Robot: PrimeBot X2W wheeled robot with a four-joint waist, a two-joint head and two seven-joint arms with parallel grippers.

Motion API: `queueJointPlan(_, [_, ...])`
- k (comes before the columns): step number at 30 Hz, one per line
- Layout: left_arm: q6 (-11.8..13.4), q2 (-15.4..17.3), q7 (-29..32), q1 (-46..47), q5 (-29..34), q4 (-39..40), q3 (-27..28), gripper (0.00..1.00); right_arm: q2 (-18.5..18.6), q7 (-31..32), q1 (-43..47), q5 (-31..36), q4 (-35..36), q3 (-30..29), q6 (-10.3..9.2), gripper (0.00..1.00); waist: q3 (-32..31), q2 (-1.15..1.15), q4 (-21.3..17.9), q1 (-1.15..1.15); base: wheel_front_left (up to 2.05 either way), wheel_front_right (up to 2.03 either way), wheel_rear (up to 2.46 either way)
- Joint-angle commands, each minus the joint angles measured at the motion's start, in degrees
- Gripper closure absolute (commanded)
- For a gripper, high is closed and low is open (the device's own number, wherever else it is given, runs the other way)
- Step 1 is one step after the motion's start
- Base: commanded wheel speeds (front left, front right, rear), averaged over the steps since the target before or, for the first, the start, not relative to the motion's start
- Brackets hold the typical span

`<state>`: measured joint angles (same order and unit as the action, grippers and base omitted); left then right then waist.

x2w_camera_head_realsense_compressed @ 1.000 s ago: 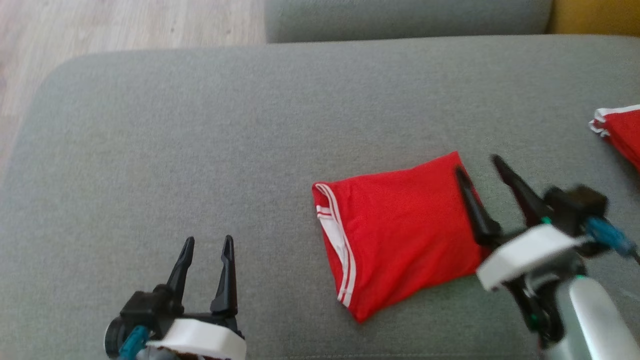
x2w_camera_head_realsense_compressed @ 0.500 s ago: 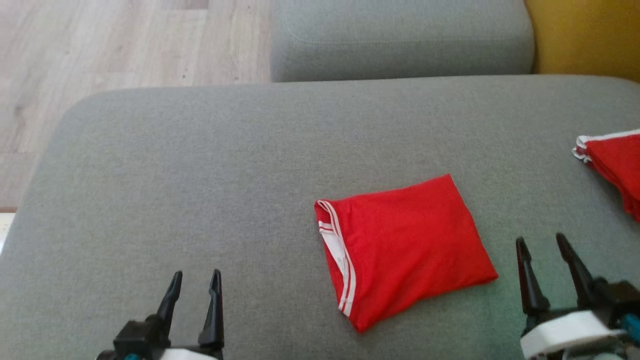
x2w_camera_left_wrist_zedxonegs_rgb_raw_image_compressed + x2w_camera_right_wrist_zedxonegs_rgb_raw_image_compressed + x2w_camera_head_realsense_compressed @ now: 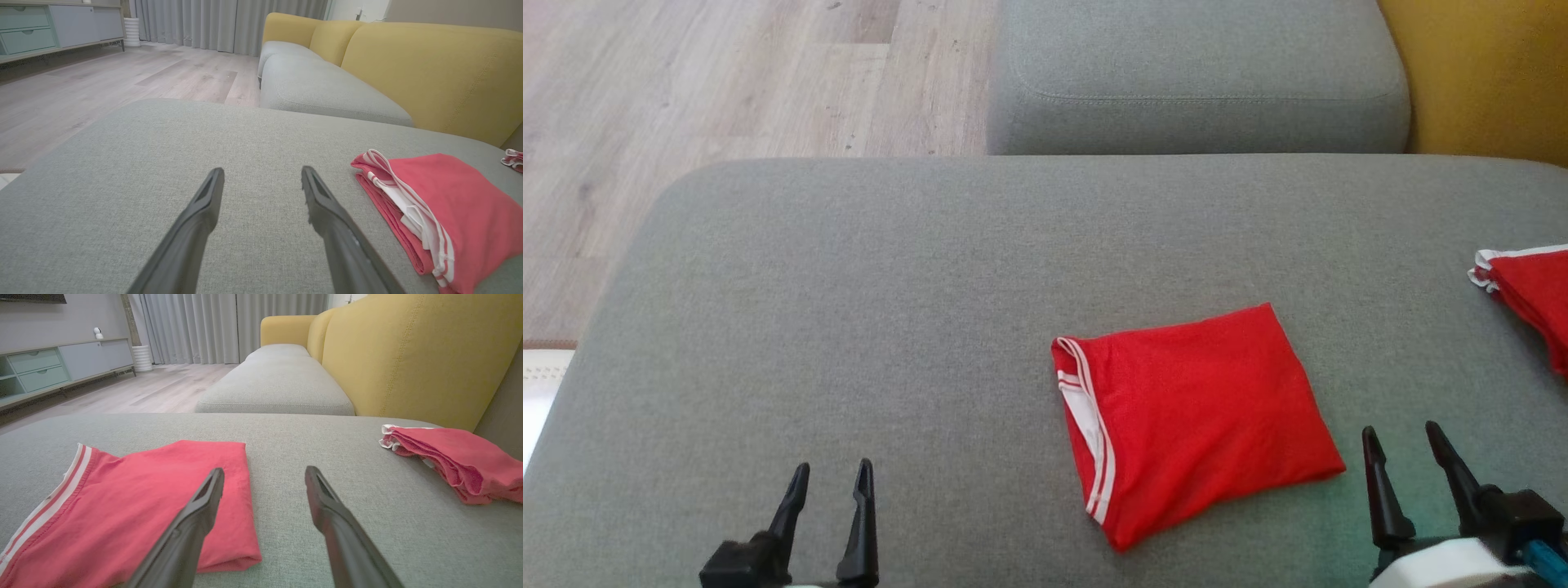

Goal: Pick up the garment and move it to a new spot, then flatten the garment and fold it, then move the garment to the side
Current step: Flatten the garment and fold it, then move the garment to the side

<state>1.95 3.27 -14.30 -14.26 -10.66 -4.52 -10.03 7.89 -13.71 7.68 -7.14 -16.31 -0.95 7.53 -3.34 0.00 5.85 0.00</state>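
Note:
A folded red garment (image 3: 1201, 416) with white striped trim lies flat on the grey cushion (image 3: 890, 310), right of centre. The left wrist view has the garment (image 3: 441, 212) at its right, and the right wrist view has the garment (image 3: 135, 502) at its lower left. My left gripper (image 3: 829, 478) hovers open at the bottom left, well apart from the cloth. My right gripper (image 3: 1406, 441) stands open just right of the garment's near right corner, holding nothing. Both pairs of fingers (image 3: 204, 208) (image 3: 204, 498) are spread with bare cushion between them.
A second folded red garment (image 3: 1531, 294) lies at the cushion's right edge, seen also as a red pile (image 3: 453, 461) in the right wrist view. Another grey seat (image 3: 1201, 73) and a yellow backrest (image 3: 1486, 73) stand beyond. Wooden floor (image 3: 686, 98) lies past the cushion's left edge.
My right gripper has drawn back off the garment's right edge toward the near side. The left gripper sank lower in view. The head camera tilted up, shifting the scene downward.

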Motion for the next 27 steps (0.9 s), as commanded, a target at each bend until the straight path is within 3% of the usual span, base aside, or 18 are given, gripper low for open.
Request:
queueJointPlan(1, [-0.18,-0.39,-0.7,2.02,0.16,1.67,2.22,0.0,0.76,-0.83,-2.09,0.15,1.32,1.07,-0.04,0.0,0.03,0.0,0.11,0.0,0.0,0.0,0.0])
queueJointPlan(8, [0.03,-0.39,-0.7,1.9,0.11,1.97,2.18,0.0,0.98,-1.01,-3.37,0.06,1.3,1.91,-0.04,0.0,0.39,0.0,0.25,0.0,0.0,0.0,0.0])
queueJointPlan(13, [0.34,-0.39,-0.7,2.07,-0.07,2.11,1.9,0.0,2.92,2.25,-7.09,-2.92,5.74,3.44,-0.04,0.0,1.06,0.0,0.25,0.0,0.0,0.0,0.0])
queueJointPlan(20, [0.76,-0.39,-0.7,2.83,-0.94,2.09,0.56,0.0,8.65,20.7,-14.3,-9.8,10.33,5.51,-0.04,0.0,2.91,0.0,1.55,0.0,0.0,0.0,0.0])
queueJointPlan(27, [0.62,-0.39,-0.7,5.4,0.1,1.84,-1.66,0.0,10.62,38.42,-20.83,-13.96,3.4,6.19,-0.04,0.0,7.13,0.0,3.97,0.0,0.0,0.0,0.0])
